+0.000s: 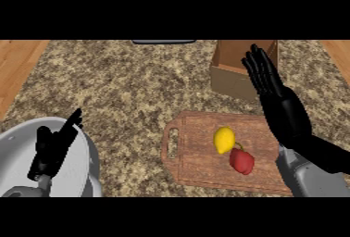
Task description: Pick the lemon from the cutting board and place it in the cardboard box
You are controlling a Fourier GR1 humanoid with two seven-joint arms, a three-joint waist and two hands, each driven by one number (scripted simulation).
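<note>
The speckled counter (123,83) was the biggest thing under me, with a strip of wood floor (17,65) past its left edge and a thin strip more at the far right. Most of the counter's middle and left lay bare, from the far edge down to my arms. A small dark thing (164,42) sat at the far edge; I could not tell what it was.

The cutting board (205,162) lay near me on the right, its handle slot facing left. The lemon (224,140) sat on the board, and a red pepper (241,161) touched it on the near side.

The cardboard box (229,76) stood just past the board, open on top. I could not see anything inside it.

My right hand (263,69) was up over the box's right side, fingers straight and close together, holding nothing. My left hand (58,139) rested at the lower left, fingers straight.
</note>
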